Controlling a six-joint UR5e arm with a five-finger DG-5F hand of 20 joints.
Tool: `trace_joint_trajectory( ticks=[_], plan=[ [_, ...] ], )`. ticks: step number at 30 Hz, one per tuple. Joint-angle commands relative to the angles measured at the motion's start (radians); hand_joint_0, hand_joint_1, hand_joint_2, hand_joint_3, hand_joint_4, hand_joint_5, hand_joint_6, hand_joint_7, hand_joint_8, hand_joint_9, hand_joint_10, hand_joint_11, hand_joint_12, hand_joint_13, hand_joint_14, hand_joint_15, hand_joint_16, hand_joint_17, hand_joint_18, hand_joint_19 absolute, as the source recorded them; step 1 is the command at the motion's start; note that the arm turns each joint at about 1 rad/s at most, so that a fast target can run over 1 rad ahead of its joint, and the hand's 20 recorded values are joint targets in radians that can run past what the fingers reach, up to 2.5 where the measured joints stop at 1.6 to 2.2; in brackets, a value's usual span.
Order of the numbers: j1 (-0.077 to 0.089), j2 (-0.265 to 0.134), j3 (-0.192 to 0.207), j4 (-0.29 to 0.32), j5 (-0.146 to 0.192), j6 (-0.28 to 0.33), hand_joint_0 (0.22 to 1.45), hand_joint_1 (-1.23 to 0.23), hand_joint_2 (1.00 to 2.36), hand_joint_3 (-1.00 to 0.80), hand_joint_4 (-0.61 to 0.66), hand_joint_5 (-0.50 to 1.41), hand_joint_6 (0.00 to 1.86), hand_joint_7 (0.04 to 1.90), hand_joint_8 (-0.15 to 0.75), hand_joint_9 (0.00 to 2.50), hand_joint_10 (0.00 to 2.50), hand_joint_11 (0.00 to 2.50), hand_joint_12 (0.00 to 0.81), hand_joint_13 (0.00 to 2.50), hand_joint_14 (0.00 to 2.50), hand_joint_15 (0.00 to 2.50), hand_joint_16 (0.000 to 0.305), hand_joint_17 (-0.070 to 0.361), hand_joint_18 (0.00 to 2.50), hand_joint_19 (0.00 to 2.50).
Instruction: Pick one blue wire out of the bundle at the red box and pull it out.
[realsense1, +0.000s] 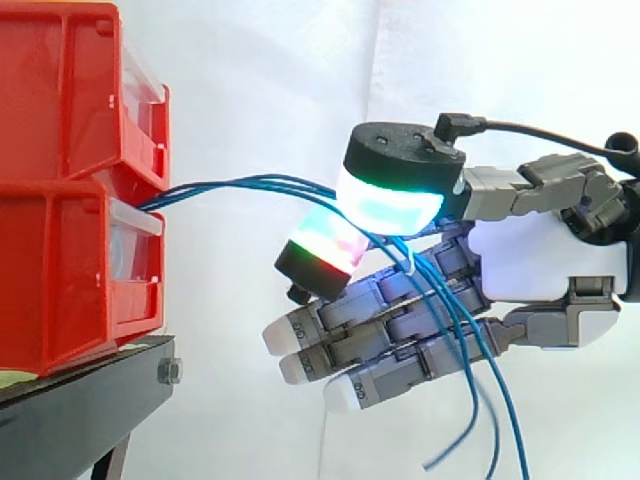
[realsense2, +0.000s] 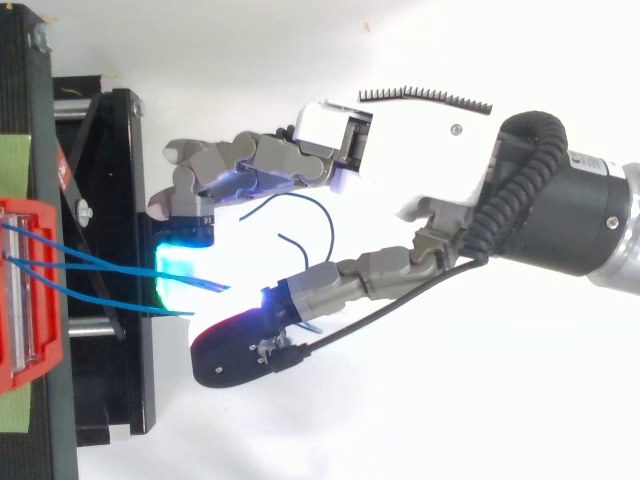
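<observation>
Several blue wires (realsense1: 250, 185) come out between the two stacked red bins (realsense1: 60, 280) at the left and run right to the hand (realsense1: 540, 260), which hangs apart from the bins. The hand's glowing pads (realsense1: 390, 200) are curled toward each other, the thumb above the wires and a finger below. They seem to pinch the strands, though how many are caught is hard to tell. The other fingers lie straight, pointing left. Past the pinch, loose wire ends droop to the lower right. The bins sit on a black stand (realsense1: 80, 410).
</observation>
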Motion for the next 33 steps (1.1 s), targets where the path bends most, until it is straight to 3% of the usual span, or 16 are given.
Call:
trace_joint_trajectory(
  ticks=[1,7,15,18,20,23,25,28,33],
  plan=[
    [-0.001,0.0,0.0,0.0,0.0,0.0,0.82,-0.96,1.01,-0.36,-0.02,-0.18,0.8,1.17,0.244,0.34,0.0,0.05,0.39,0.08,0.0,0.0,0.059,0.134,0.3,0.18],
    [-0.002,0.0,0.0,0.0,0.0,0.0,0.84,-0.97,1.01,-0.39,-0.08,-0.17,0.77,1.27,0.224,0.34,0.0,0.01,0.382,0.08,0.0,0.0,0.058,0.131,0.28,0.19],
    [-0.004,0.0,0.0,0.0,0.0,0.0,0.85,-0.97,1.01,-0.4,-0.06,-0.14,0.67,1.34,0.22,0.32,0.0,0.0,0.375,0.06,0.0,0.0,0.057,0.129,0.25,0.21],
    [-0.004,0.0,0.0,0.0,0.0,0.0,0.68,-0.93,1.01,-0.38,0.05,-0.12,0.56,1.38,0.24,0.27,0.0,0.01,0.381,0.01,0.0,0.0,0.058,0.132,0.21,0.18],
    [-0.004,0.0,0.0,0.0,0.0,0.0,0.52,-0.78,1.0,-0.5,0.09,-0.13,0.57,1.31,0.248,0.23,0.0,0.05,0.394,0.0,0.0,0.02,0.061,0.138,0.13,0.25],
    [-0.004,0.0,0.0,0.0,0.0,0.0,0.46,-0.64,1.0,-0.5,0.13,-0.11,0.55,1.31,0.278,0.28,0.0,0.05,0.426,0.0,0.0,0.04,0.067,0.15,0.16,0.27],
    [-0.004,0.0,0.0,0.0,0.0,0.0,0.45,-0.59,1.0,-0.5,0.14,-0.09,0.5,1.41,0.302,0.35,0.0,0.02,0.443,0.04,0.0,0.01,0.069,0.156,0.24,0.24],
    [-0.004,0.0,0.0,0.0,0.0,0.0,0.47,-0.53,1.0,-0.5,0.14,-0.07,0.5,1.41,0.302,0.43,0.0,0.04,0.439,0.1,0.0,0.02,0.067,0.151,0.27,0.25],
    [-0.004,0.0,0.0,0.0,0.0,0.0,0.56,-0.56,1.01,-0.41,0.13,-0.07,0.51,1.48,0.293,0.49,0.0,0.08,0.413,0.15,0.0,0.02,0.061,0.138,0.3,0.27]
  ],
)
